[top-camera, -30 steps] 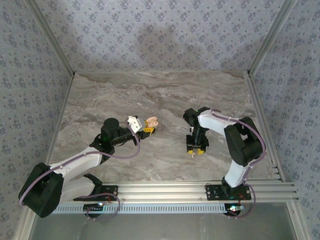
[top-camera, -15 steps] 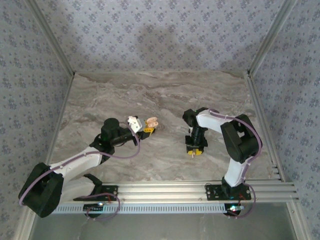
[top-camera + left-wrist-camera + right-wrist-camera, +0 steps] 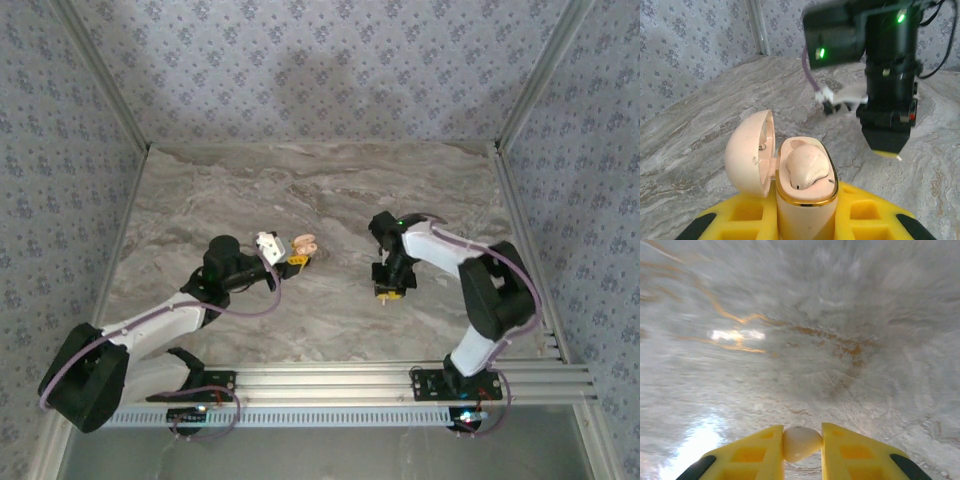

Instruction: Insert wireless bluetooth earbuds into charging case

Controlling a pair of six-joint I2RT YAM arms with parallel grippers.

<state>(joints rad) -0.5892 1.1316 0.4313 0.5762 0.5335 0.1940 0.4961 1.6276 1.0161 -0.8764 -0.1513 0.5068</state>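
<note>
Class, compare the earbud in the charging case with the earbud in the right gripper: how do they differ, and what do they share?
The first earbud sits in the open charging case, held by the left gripper; the second earbud is pinched in the right gripper, outside the case. The first shows its upper face; the second is half hidden by yellow fingers. Both are pale and smooth.

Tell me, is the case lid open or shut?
Open. In the left wrist view the lid is swung back beside the case, exposing one earbud seated inside.
</note>
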